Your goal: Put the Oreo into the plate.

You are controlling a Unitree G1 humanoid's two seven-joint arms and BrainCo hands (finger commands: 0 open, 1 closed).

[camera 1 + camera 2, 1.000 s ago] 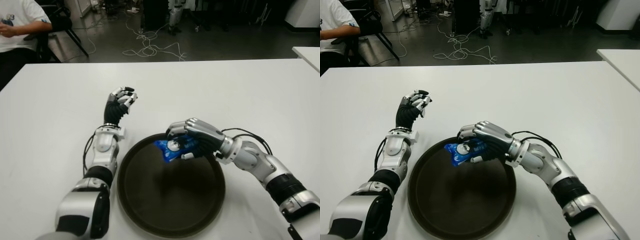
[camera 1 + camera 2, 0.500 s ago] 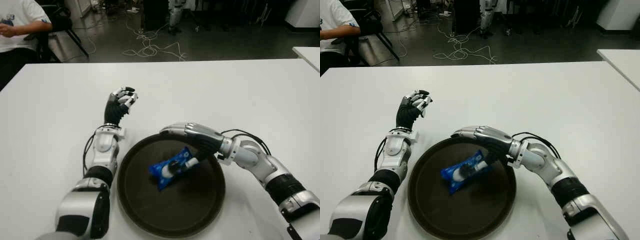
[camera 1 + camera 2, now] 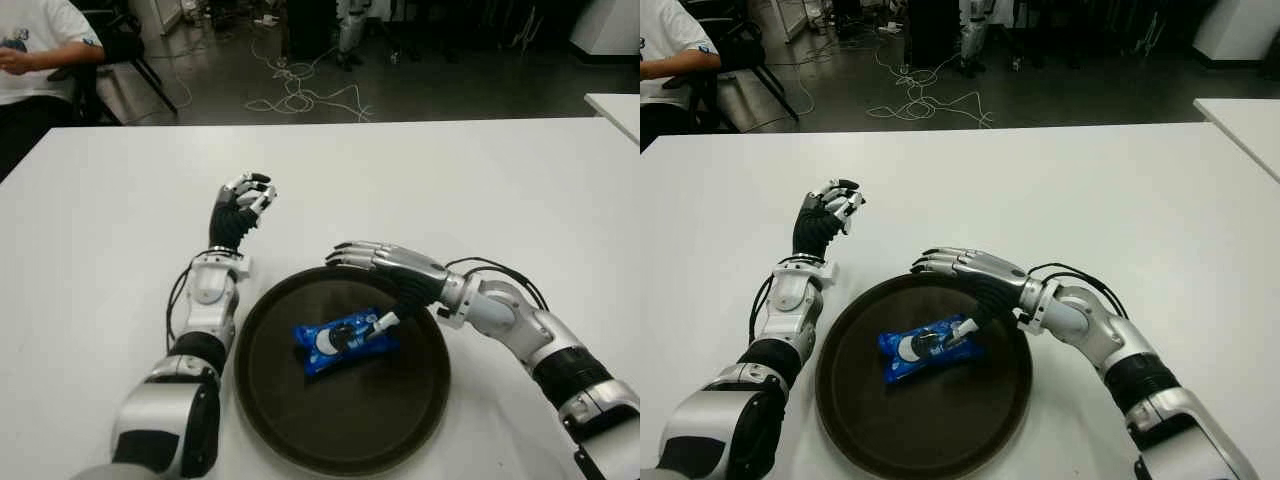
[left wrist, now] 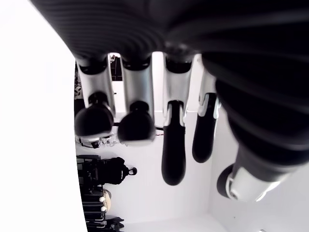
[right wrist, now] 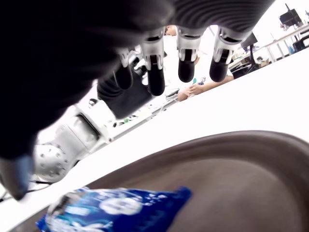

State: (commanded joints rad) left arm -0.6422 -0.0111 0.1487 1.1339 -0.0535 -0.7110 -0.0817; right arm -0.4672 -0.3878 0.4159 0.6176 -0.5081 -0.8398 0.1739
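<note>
the blue oreo packet lay flat on the floor of the dark round plate, a little toward the far half and well inside the rim, so the placing itself looked done. the right hand hovered over the far right part of the plate with its fingers stretched out and holding nothing; in the right wrist view the same fingers hung spread above the packet with clear space between. the thumb tip showed right at the packet's right end, and whether it touched the wrapper or only stood just above it could not be told from the eye views. that was the one risk worth naming: if the thumb did rest on or catch the crinkled wrapper, drawing the arm back toward the robot's right could drag the light packet along the smooth plate, perhaps up against the rim or over it, and undo the placement. a straight lift before any sideways retreat seemed the safer way out. the forearm cable looped close to the plate's right edge, and a low sweep there might nudge the plate across the white table. the left hand showed raised beside the plate's far left edge, fingers curled in on nothing, apart from the packet and no threat to it. a seated person showed beyond the table's far left corner, well apart from the work.
</note>
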